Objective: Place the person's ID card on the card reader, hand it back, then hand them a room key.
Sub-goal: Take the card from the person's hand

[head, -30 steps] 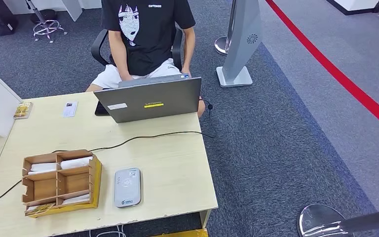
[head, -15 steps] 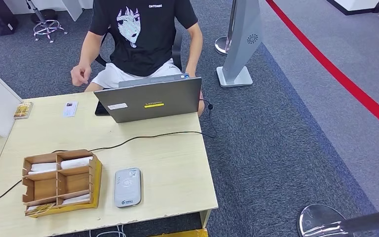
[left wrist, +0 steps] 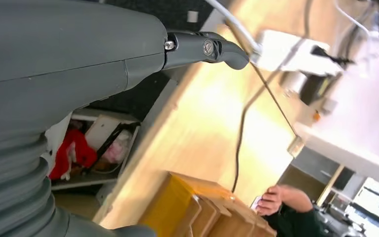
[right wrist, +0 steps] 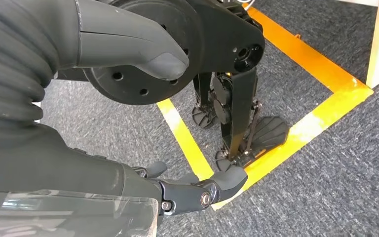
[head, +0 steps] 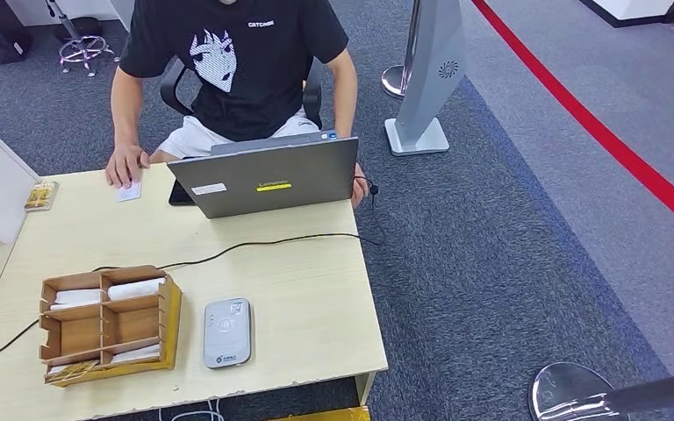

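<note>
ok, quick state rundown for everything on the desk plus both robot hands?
laptop: open, lid back facing the camera
ID card: flat on the table's far edge, person's hand on it
card reader: nothing on it
wooden organizer: white cards in several compartments
left robot hand: open, holding nothing
right robot hand: open, holding nothing, hanging over the floor

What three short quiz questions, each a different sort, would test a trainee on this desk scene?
1. True or false: the person's hand rests on the small card at the table's far edge.
2. What lies beside the wooden organizer? A) phone B) card reader C) mug
3. Fill in: a black cable runs across the table in front of the ____.

Key: 1 true; 2 B; 3 laptop.
</note>
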### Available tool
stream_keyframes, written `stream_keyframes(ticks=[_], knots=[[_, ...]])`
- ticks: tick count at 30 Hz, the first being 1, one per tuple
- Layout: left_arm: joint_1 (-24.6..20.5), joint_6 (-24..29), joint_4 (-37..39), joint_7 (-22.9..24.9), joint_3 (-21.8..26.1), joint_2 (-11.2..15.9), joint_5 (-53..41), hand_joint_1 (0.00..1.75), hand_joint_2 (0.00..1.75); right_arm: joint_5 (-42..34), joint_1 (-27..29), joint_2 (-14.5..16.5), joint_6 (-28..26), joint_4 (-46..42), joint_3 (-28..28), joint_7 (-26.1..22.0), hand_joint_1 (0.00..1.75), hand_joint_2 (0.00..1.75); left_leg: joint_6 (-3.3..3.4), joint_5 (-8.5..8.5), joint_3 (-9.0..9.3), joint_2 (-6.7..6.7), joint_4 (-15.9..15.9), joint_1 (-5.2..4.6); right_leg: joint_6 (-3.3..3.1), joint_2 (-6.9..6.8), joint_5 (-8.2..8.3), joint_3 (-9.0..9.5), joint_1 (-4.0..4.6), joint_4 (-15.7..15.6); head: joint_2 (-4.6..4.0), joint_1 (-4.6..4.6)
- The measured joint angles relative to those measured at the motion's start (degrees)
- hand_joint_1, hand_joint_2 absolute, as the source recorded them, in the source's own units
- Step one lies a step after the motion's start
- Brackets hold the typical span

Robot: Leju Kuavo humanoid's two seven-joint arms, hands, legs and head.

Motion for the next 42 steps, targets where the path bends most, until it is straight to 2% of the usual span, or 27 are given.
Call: stream_keyframes(ticks=[8,16,29,42], knots=[[1.21,5.75,-11.86,-2.84,-8.48,-0.28,-9.02,0.00,1.75,2.15,-0.15,0.14,-0.36,-0.58,-0.05,1.11,0.00,1.75,0.00,0.00,0.01,0.00,0.00,0.00,0.00,0.00,0.00,-0.01,0.00,0.00,0.00,0.00],[0.10,11.35,-16.05,-2.76,-16.70,2.19,-20.05,0.00,1.75,4.38,-0.23,0.11,-0.47,-0.70,-0.05,1.83,0.00,1.75,0.00,0.00,0.06,0.05,0.00,0.00,-0.03,0.04,0.02,-0.02,0.00,0.00,0.00,0.00],[-6.72,20.48,-16.69,0.29,-32.42,11.16,-42.24,0.00,1.75,9.77,-0.49,-0.97,-1.33,0.46,0.15,2.53,0.00,1.75,-0.02,0.04,0.07,0.07,0.01,0.00,-0.02,0.06,0.07,0.00,0.00,0.00,0.00,0.01],[-15.50,26.29,-15.45,4.49,-47.22,19.22,-62.01,0.00,1.75,14.96,-0.83,-3.46,-2.31,3.46,0.93,2.87,0.00,1.75,-0.01,0.06,0.07,0.07,0.02,0.00,-0.03,0.09,0.08,-0.02,0.00,0.01,0.00,0.00]])
